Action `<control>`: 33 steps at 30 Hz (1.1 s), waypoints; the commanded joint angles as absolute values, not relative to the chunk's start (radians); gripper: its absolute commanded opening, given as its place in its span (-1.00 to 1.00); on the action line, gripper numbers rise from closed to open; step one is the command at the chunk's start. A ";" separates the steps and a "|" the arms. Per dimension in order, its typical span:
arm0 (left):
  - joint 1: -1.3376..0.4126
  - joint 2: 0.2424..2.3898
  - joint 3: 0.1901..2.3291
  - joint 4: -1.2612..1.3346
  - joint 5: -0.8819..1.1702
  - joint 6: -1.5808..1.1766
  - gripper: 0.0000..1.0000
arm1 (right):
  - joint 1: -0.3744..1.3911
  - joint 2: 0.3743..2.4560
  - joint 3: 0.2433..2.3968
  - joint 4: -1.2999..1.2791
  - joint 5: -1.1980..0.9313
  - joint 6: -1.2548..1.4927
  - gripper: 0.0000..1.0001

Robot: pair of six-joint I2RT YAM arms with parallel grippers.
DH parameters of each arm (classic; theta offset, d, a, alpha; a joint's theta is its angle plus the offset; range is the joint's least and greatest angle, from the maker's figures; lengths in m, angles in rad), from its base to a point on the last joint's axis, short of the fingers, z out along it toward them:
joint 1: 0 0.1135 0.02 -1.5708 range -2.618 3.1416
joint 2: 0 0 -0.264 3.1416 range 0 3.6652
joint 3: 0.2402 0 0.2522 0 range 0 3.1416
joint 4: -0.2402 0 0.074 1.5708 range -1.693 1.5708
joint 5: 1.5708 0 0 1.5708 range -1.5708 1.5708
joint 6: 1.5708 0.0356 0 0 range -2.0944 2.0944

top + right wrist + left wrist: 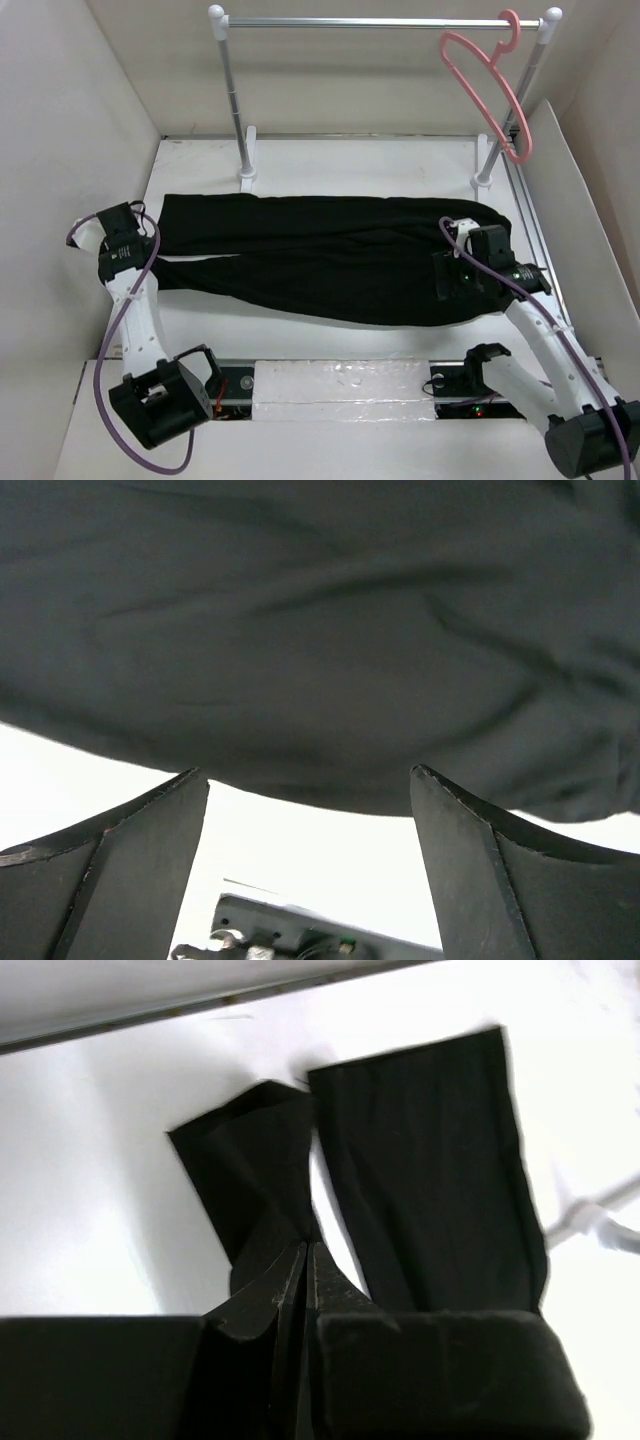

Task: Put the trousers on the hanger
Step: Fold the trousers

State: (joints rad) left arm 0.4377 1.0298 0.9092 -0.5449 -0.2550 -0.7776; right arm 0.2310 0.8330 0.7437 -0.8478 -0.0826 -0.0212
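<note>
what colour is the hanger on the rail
Plain pink, no pattern. The hanger shows best in the top external view, hung at the rail's right end.

This is a robotics lab test cell: a white tabletop (200, 330) boxed in by plain white panels (60, 120), with a left arm (140, 320) and a right arm (545, 340) bolted along the bottom of the frame, trailing purple cables (122, 315). At the top, a small metal rail (380, 21) on white posts carries a pink hanger (520, 148).
</note>
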 commanded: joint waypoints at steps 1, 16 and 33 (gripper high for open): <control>0.393 0.974 0.974 -0.548 -0.261 -0.802 -1.00 | 0.128 0.891 0.739 -0.885 0.008 0.117 0.72; 0.176 0.825 0.965 -0.449 -0.161 -0.805 -1.00 | -0.370 1.077 0.818 -0.911 0.207 0.336 0.53; 0.167 0.888 0.934 -0.425 -0.221 -0.749 -1.00 | -0.425 1.290 0.736 -0.598 0.069 0.121 0.31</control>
